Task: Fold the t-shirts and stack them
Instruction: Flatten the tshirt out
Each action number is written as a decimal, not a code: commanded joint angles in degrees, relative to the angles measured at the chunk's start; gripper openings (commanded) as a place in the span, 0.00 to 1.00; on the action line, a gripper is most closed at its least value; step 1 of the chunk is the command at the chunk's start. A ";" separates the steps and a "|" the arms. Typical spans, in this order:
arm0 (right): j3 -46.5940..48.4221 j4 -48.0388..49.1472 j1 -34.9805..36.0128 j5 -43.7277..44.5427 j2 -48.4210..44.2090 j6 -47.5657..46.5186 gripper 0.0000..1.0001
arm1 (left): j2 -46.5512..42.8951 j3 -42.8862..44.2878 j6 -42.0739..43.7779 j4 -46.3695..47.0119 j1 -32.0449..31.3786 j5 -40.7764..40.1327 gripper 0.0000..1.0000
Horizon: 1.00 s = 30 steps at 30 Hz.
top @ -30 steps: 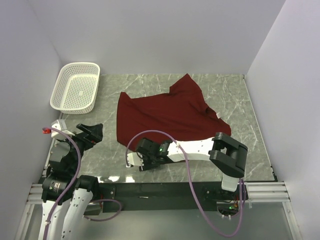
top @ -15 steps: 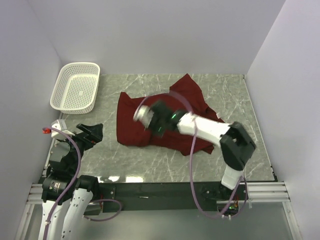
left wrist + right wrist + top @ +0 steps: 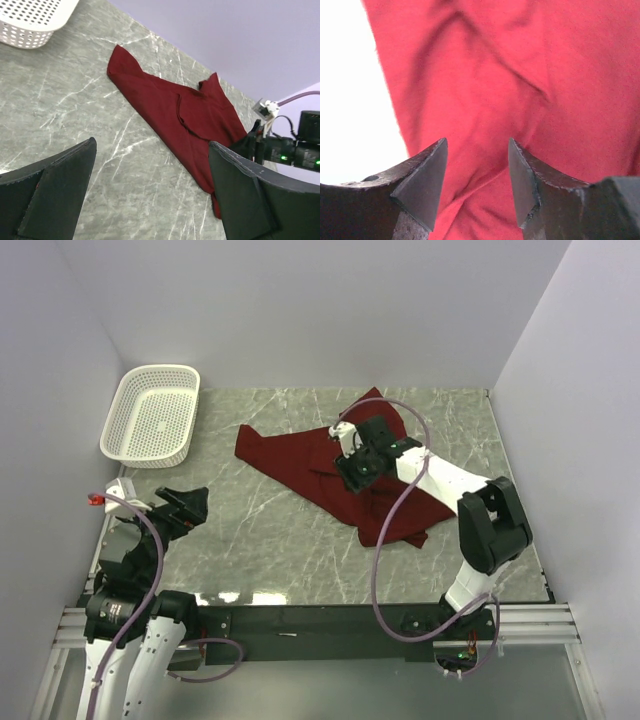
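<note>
Maroon t-shirt (image 3: pixel 300 465), creased diagonal wedge; right fingers (image 3: pixel 422 185) parted, empty; left fingers (image 3: pixel 60 180) spread wide, empty.

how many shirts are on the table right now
1: a dark red t-shirt lies bunched diagonally across the middle of the table. None shows in the white basket at far left.

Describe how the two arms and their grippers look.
Both arms, left arm and right arm, have white link shells with black joints. A mauve cable loops along each. The left gripper and right gripper carry black, wedge-shaped fingers. A green light glows on the right wrist.
</note>
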 commanded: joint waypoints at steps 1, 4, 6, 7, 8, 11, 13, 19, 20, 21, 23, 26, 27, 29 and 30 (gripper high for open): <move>3.14 -4.18 0.03 -13.17 -5.40 -10.46 0.59 | 1.20 -0.55 1.23 3.04 0.01 2.44 0.99; 4.11 -2.61 0.73 -15.16 -4.44 -11.01 0.59 | 2.69 -0.56 1.75 3.48 0.01 4.19 0.99; 6.65 -3.13 1.52 -14.12 -1.81 -9.88 0.59 | 3.66 -0.47 1.93 3.57 0.01 4.90 0.99; 10.67 -4.00 1.96 -12.72 1.95 -9.52 0.59 | 3.84 -0.55 1.93 3.57 0.01 4.99 0.99; 12.62 -5.75 3.01 -11.66 3.81 -8.56 0.59 | 3.75 -0.56 2.02 3.66 0.01 5.16 0.99; 18.43 -6.38 4.95 -5.70 10.23 -6.97 0.59 | 3.14 -0.56 2.02 3.75 0.01 5.25 0.99; 21.68 -6.38 6.35 -2.52 13.84 -5.39 0.59 | 2.35 -0.82 2.02 3.84 0.01 5.16 0.99; 30.03 -8.66 8.03 5.83 21.75 -2.14 0.58 | 1.55 -0.82 2.02 4.01 0.01 4.99 0.99; 30.74 -8.67 8.03 7.15 22.45 -1.87 0.57 | 1.73 -0.73 1.93 4.01 0.01 4.99 1.00; 31.70 -8.76 8.20 7.86 23.59 -1.78 0.57 | 1.73 -0.73 1.93 4.01 0.01 5.07 1.00; 32.68 -8.49 8.29 8.74 24.57 -1.52 0.57 | 1.73 -0.82 2.02 4.01 0.01 5.07 0.99; 35.05 -9.28 8.20 9.71 26.85 -1.25 0.56 | 1.82 -0.82 2.02 4.01 0.01 4.99 0.99; 35.92 -9.29 8.20 9.97 27.73 -1.25 0.56 | 1.82 -0.82 2.02 4.01 0.01 5.07 0.99; 36.54 -9.46 8.20 9.97 28.35 -1.16 0.54 | 1.82 -0.82 2.02 4.01 0.01 4.99 0.99; 37.24 -9.64 8.29 9.80 28.96 -1.16 0.51 | 1.82 -0.82 1.93 4.01 0.01 4.99 0.99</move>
